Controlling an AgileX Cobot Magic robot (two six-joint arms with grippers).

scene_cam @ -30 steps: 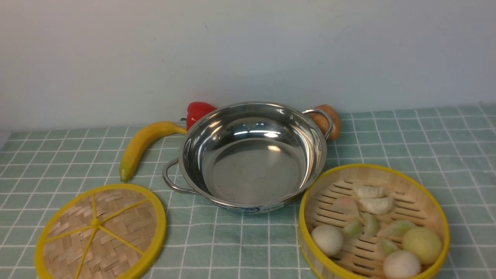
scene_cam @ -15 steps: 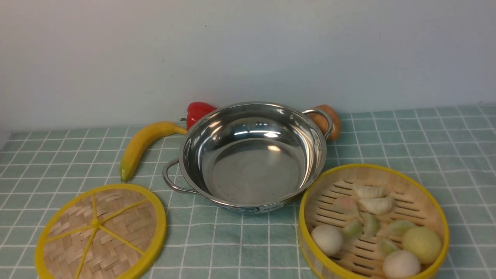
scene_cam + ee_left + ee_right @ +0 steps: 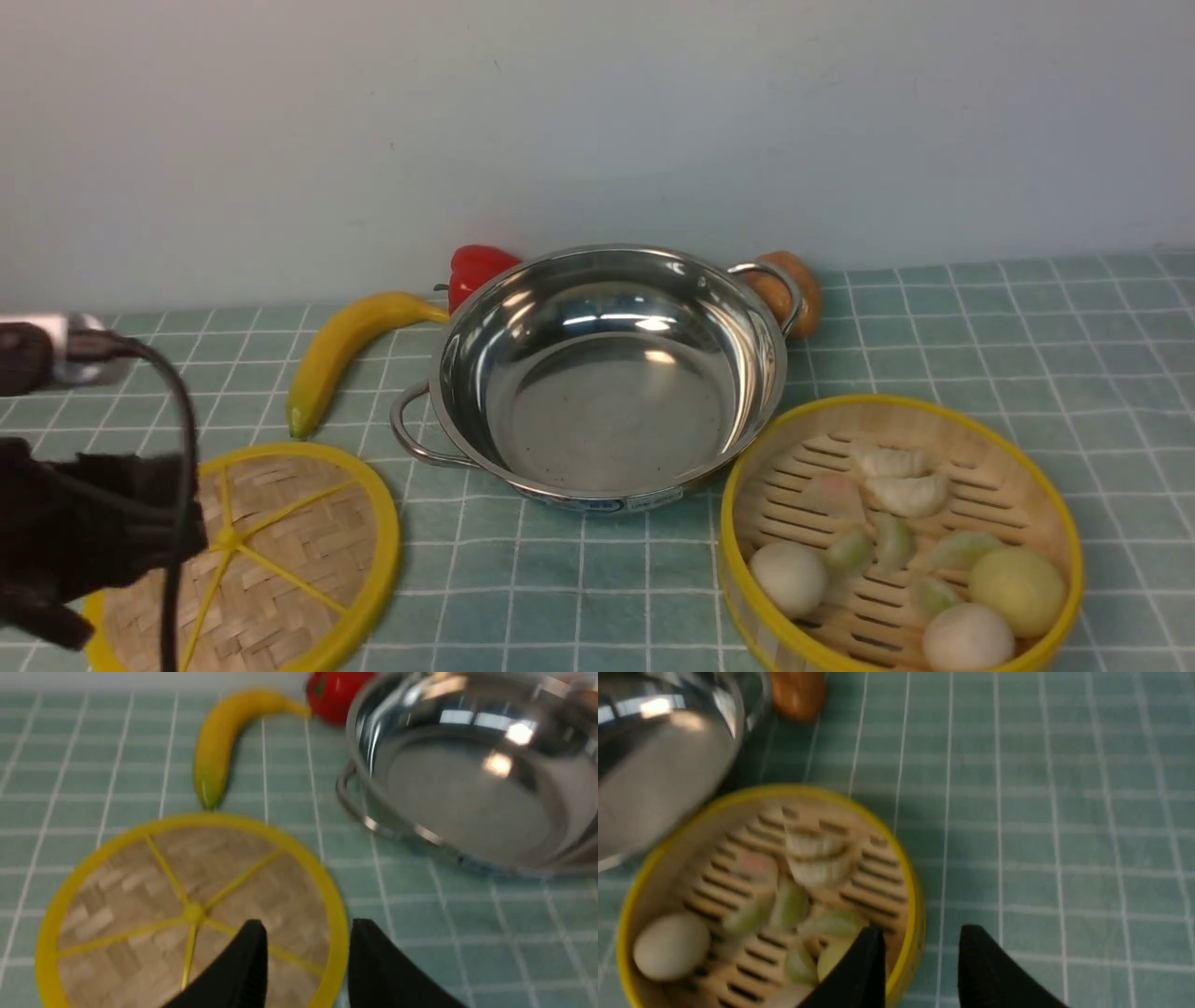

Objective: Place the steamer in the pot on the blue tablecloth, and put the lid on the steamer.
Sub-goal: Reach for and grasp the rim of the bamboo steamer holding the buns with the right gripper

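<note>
The pot [image 3: 607, 401] stands empty on the cloth [image 3: 980, 336]; the steamer [image 3: 896, 402] sits just right of it, the lid [image 3: 280, 560] just left. Both grippers have their fingers spread and hold nothing: the right gripper [image 3: 922, 933] is still away from the steamer's rim, the left gripper [image 3: 308, 928] over the lid's. A one-sided pinch on that thin wall could tilt the steamer and roll the buns [image 3: 789, 577] out; its edge could also catch the pot's rim and shove the pot.
</note>
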